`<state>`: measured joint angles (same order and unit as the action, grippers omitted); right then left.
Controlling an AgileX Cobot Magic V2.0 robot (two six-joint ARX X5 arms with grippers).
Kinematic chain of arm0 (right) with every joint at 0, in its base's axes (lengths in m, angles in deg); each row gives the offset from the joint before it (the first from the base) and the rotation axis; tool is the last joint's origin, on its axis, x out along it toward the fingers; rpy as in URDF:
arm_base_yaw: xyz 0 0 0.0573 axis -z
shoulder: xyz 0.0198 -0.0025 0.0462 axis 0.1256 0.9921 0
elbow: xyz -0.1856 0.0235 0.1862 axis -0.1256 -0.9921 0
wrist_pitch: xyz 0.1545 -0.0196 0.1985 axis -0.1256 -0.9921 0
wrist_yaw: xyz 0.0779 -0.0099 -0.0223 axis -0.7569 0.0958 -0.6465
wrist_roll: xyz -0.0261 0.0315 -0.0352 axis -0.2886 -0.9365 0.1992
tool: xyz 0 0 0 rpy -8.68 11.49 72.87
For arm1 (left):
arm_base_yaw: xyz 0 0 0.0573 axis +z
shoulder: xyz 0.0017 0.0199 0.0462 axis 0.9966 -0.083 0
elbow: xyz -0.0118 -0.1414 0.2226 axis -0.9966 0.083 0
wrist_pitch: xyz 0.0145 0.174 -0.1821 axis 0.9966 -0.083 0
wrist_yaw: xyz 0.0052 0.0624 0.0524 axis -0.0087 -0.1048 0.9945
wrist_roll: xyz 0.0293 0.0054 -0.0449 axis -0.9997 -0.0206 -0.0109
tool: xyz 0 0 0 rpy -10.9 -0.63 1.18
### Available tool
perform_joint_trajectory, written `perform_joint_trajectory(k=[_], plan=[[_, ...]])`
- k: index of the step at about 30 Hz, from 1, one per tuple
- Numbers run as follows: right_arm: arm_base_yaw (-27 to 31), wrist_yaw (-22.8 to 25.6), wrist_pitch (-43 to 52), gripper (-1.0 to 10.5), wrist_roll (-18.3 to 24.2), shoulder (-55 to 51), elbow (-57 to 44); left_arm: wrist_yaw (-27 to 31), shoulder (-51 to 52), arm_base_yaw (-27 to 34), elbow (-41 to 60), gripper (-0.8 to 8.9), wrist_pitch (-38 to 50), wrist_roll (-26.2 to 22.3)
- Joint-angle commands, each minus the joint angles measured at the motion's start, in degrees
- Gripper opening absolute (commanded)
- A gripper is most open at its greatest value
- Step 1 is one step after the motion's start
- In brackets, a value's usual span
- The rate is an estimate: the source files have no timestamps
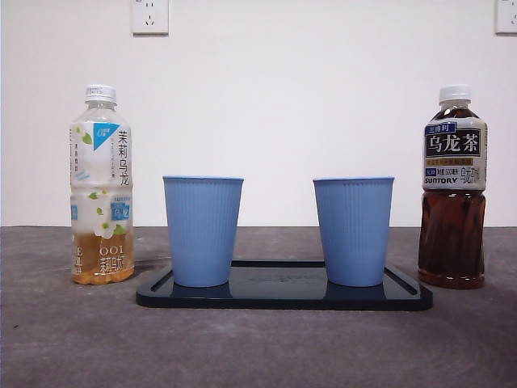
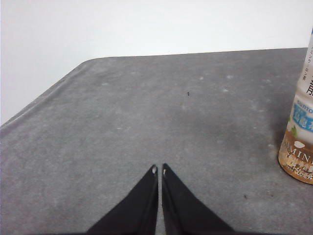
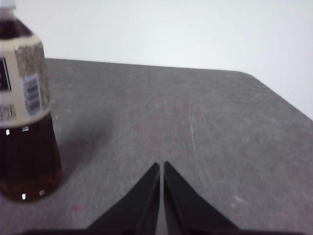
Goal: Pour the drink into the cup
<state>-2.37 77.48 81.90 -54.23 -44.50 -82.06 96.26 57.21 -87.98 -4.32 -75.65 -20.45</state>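
Two blue ribbed cups stand upright on a dark tray (image 1: pixel 283 297): one cup (image 1: pixel 202 230) at the tray's left, the other cup (image 1: pixel 353 230) at its right. A pale jasmine-tea bottle (image 1: pixel 101 198), nearly empty, stands left of the tray and shows in the left wrist view too (image 2: pixel 298 132). A full dark oolong bottle (image 1: pixel 453 190) stands right of the tray, also seen in the right wrist view (image 3: pixel 24 107). Both bottles carry white caps. My left gripper (image 2: pixel 159 171) is shut, holds nothing and stays apart from the pale bottle. My right gripper (image 3: pixel 162 165) is shut and empty, apart from the dark bottle.
The grey table (image 1: pixel 258 347) runs to a white wall with two sockets (image 1: pixel 150 16). A rounded table corner (image 2: pixel 83 66) shows in the left wrist view, and another corner (image 3: pixel 254 78) in the right wrist view. Neither arm appears in the front view.
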Motion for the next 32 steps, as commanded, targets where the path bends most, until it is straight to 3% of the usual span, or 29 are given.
perform_joint_trajectory(k=[1, 6, 32], plan=[[0.1, 0.0, -0.5, 0.1, 0.3, -0.2, -0.3, 0.2, 0.0, 0.1, 1.2, 0.11, 0.4, -0.1], [0.1, -0.1, -4.3, 0.1, 0.3, -0.2, -0.3, 0.2, 0.0, 0.1, 1.2, 0.11, 0.4, -0.1], [0.1, -0.2, -3.0, 0.1, 0.3, -0.2, -0.3, 0.2, 0.0, 0.1, 1.2, 0.11, 0.4, -0.1]])
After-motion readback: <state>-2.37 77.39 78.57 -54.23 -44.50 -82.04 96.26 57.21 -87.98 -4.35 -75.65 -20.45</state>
